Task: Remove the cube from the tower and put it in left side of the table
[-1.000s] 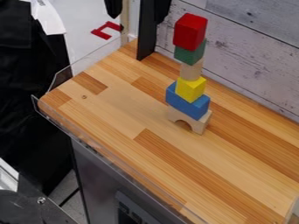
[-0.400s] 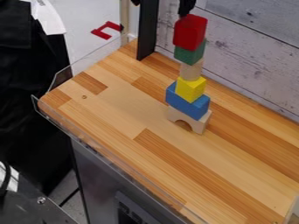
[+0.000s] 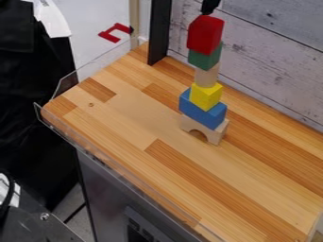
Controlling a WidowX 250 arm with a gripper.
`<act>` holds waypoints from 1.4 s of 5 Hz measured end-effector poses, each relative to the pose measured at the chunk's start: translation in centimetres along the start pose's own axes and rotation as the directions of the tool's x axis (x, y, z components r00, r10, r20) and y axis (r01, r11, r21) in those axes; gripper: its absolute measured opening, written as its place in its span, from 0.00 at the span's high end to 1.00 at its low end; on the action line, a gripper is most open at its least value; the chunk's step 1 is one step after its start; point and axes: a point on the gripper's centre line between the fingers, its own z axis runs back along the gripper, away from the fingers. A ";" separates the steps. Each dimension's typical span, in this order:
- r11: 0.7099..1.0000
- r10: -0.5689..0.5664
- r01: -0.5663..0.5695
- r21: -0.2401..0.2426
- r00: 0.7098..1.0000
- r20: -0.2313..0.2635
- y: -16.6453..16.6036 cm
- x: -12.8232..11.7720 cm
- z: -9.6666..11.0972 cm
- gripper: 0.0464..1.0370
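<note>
- I see one gripper [image 3: 210,6] at the top edge, toward 12 o'clock from the red block [image 3: 206,35]; I cannot tell how its jaws stand.
- One tower stands at 1 o'clock, six pieces high.
- From the top, one each: red block, green block [image 3: 204,57], bare-wood cylinder [image 3: 206,76], yellow cube [image 3: 206,97], blue block [image 3: 202,109], bare-wood arch [image 3: 215,134].

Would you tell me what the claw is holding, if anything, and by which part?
I cannot tell: the claw appears right by the top of the red block, which sits on the green block, but no clear grip shows.
</note>
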 end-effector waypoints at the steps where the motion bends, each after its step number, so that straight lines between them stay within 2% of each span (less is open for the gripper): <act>1: 1.000 -0.017 0.017 -0.019 1.000 0.004 -0.6 0.0 0.3 0.04; 3: 1.000 -0.022 0.021 -0.020 0.999 -0.041 -0.8 0.4 -0.9 0.04; 7: 0.999 -0.037 0.035 -0.018 0.996 -0.081 -1.7 0.2 -1.6 0.04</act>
